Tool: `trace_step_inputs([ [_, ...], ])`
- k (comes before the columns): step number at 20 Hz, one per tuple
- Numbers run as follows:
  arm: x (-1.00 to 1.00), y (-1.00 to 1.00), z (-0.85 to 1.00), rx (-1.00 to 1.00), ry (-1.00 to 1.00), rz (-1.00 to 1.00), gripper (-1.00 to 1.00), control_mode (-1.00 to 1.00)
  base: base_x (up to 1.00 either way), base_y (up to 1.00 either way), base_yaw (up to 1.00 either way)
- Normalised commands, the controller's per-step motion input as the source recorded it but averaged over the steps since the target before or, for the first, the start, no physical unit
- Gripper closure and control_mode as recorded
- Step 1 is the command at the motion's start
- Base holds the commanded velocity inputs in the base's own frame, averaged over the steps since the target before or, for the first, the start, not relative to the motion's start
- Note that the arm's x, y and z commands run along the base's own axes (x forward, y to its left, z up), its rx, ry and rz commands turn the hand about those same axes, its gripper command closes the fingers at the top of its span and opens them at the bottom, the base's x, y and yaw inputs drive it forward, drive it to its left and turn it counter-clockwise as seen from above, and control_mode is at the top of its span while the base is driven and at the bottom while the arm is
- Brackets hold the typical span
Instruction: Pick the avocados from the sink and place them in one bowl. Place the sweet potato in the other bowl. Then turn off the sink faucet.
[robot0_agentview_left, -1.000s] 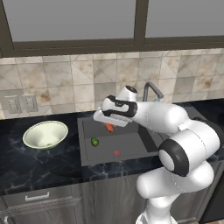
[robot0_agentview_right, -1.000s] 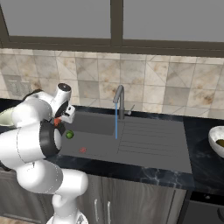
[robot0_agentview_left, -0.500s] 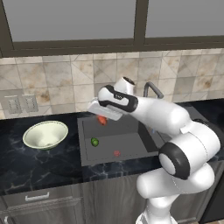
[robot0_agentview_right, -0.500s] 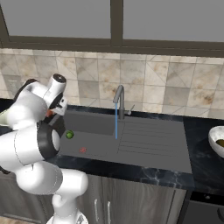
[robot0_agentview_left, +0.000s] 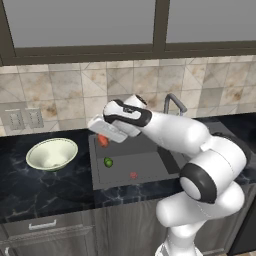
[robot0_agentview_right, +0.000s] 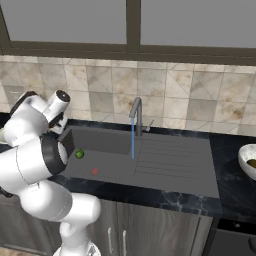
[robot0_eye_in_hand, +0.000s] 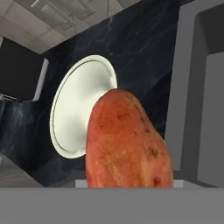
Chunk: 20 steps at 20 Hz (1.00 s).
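Observation:
My gripper (robot0_agentview_left: 103, 137) is shut on the orange-red sweet potato (robot0_agentview_left: 103, 141), which hangs over the left rim of the dark grey sink (robot0_agentview_left: 148, 164). In the hand view the sweet potato (robot0_eye_in_hand: 127, 144) is close up, with the pale cream-green bowl (robot0_eye_in_hand: 78, 109) on the counter beyond it. This bowl (robot0_agentview_left: 52, 153) sits left of the sink. A bright green avocado (robot0_agentview_left: 108, 162) lies on the sink floor, also seen from the right (robot0_agentview_right: 79, 154). The faucet (robot0_agentview_right: 136, 112) runs a thin blue stream (robot0_agentview_right: 133, 142). A second bowl (robot0_agentview_right: 248, 160) at far right holds a dark roundish item.
A tiny red spot (robot0_agentview_left: 133, 175) marks the sink bottom. The ridged drainboard (robot0_agentview_right: 172, 160) extends right of the basin. Tiled wall and a window stand behind the black counter (robot0_agentview_left: 50, 185). Wall switches (robot0_agentview_left: 22, 119) are above the left bowl.
The arm has swung left with the sweet potato, from over the middle of the basin to its left rim, nearer the cream-green bowl. The green avocado has stayed put.

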Motion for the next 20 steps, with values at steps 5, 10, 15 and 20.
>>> trace_step_inputs([
  [5, 0.1, 0.57, 0.0, -0.01, 0.02, 0.0, 1.0, -1.0, 0.0, 0.0, 0.0],
  [10, 0.37, 0.49, -0.03, -0.04, 0.07, 0.0, 1.0, -1.0, 0.0, 0.0, 0.0],
  [15, 0.5, 0.42, -0.19, -0.09, 0.13, 0.0, 1.0, -1.0, 0.0, 0.0, 0.0],
  [20, 0.44, 0.47, -0.23, -0.1, 0.16, 0.0, 1.0, -1.0, 0.0, 0.0, 0.0],
])
